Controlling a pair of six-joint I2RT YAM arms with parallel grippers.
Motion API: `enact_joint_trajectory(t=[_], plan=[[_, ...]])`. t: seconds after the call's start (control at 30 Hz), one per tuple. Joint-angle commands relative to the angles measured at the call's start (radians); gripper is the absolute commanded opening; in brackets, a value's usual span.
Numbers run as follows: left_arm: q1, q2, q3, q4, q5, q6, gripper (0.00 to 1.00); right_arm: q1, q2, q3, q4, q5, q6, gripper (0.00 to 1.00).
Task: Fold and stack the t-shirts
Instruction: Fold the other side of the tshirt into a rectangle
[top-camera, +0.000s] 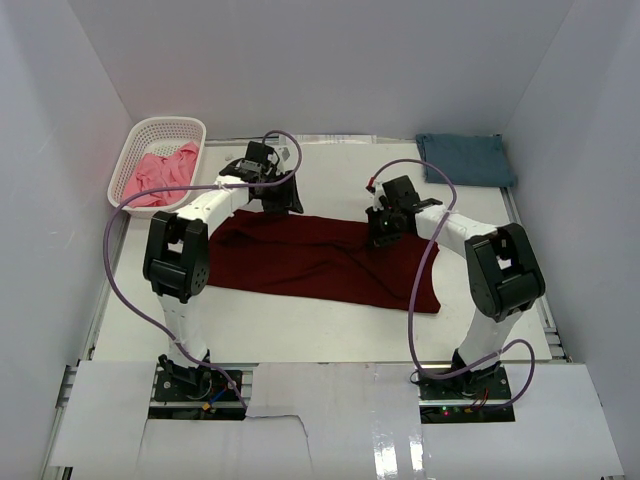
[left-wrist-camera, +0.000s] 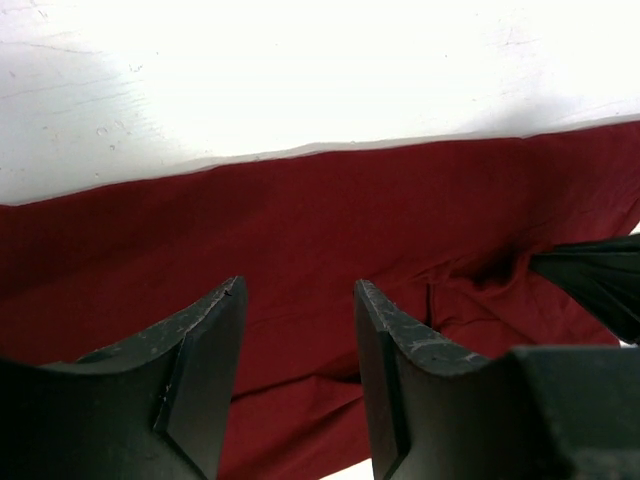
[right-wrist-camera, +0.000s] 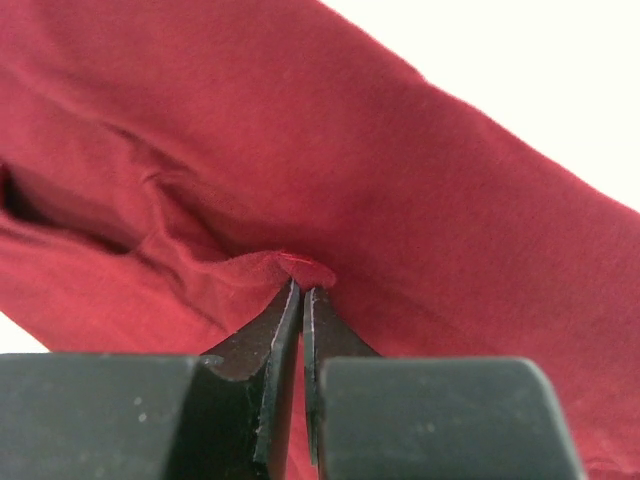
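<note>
One white bench (top-camera: 300, 325) carries every item in my views.

Item 1, the maroon t-shirt (top-camera: 300, 262), is the largest. It lies spread lengthwise across the centre of the bench, between the two arms, and it is rumpled.

Item 2, the white lattice basket (top-camera: 165, 126), sits at the far left corner.

Item 3, the slate-blue t-shirt (top-camera: 465, 158), lies as a flat rectangle at the far right corner, well apart from the maroon t-shirt.

Item 4, the pink t-shirt (top-camera: 160, 176), is bunched inside the basket.

The left jaws are parted to a moderate gap with nothing between them. They sit over the far edge of the maroon t-shirt, toward its left end. The tips do not touch the cloth.

The right jaws are closed to a sliver on a small raised pinch of the maroon t-shirt, near its far edge and toward its right half.
</note>
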Motion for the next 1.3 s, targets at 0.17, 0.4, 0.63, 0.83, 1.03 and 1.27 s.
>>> enact_joint_trajectory(t=[0.17,0.4,0.63,0.83,1.03,1.27], plan=[[-0.029,-0.019,0.039,-0.025,-0.019,0.018,0.57,0.044,-0.141,-0.065,0.019,-0.088,0.009,0.08],[-0.04,-0.005,0.042,-0.033,-0.027,0.019,0.57,0.085,-0.134,-0.115,0.034,-0.201,0.044,0.08],[-0.043,0.005,0.045,-0.039,-0.028,0.024,0.57,0.121,-0.111,-0.126,0.065,-0.321,0.084,0.1],[-0.046,0.031,0.078,-0.063,-0.02,0.032,0.57,0.122,-0.098,-0.123,0.052,-0.428,0.096,0.39],[-0.05,0.085,0.201,-0.145,-0.031,0.055,0.58,0.102,-0.143,-0.129,0.055,-0.465,0.114,0.54],[-0.058,0.163,0.312,-0.216,-0.014,0.093,0.58,0.095,-0.266,-0.135,-0.033,-0.049,0.113,0.55]])
